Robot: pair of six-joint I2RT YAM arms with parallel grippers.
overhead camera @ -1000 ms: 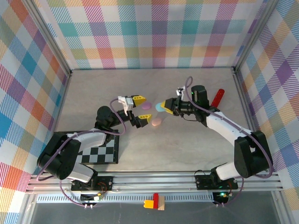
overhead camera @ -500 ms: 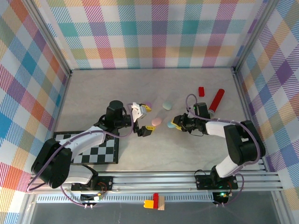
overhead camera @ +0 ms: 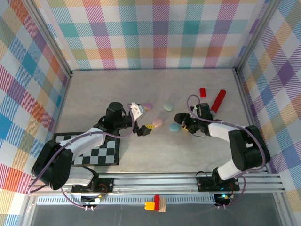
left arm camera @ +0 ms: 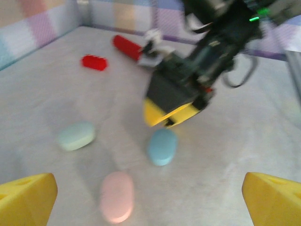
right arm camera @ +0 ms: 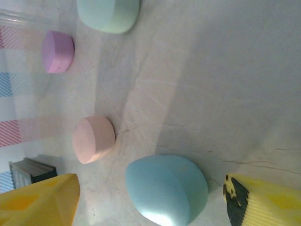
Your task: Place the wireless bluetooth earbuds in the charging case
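Several oval pastel charging cases lie closed on the table: pink [overhead camera: 157,122], blue [overhead camera: 174,127], mint [overhead camera: 168,106] and purple [overhead camera: 147,105]. The earbuds are out of view. My right gripper [overhead camera: 178,123] is open and low, its yellow fingers either side of the blue case [right arm camera: 167,188], which rests on the table. My left gripper [overhead camera: 145,117] is wide open just left of the pink case [left arm camera: 116,196], nothing between its fingers. In the left wrist view the right gripper [left arm camera: 171,110] hangs just behind the blue case [left arm camera: 162,146].
A red block [overhead camera: 202,92] and a red cylinder [overhead camera: 218,99] lie at the back right. A checkerboard mat [overhead camera: 101,153] covers the near left. Plaid walls close three sides. Both arms meet at the table's middle.
The right gripper brought the blue case from the back toward the middle, lowered it to the table and opened off it. The left gripper shifted slightly toward the pink case.
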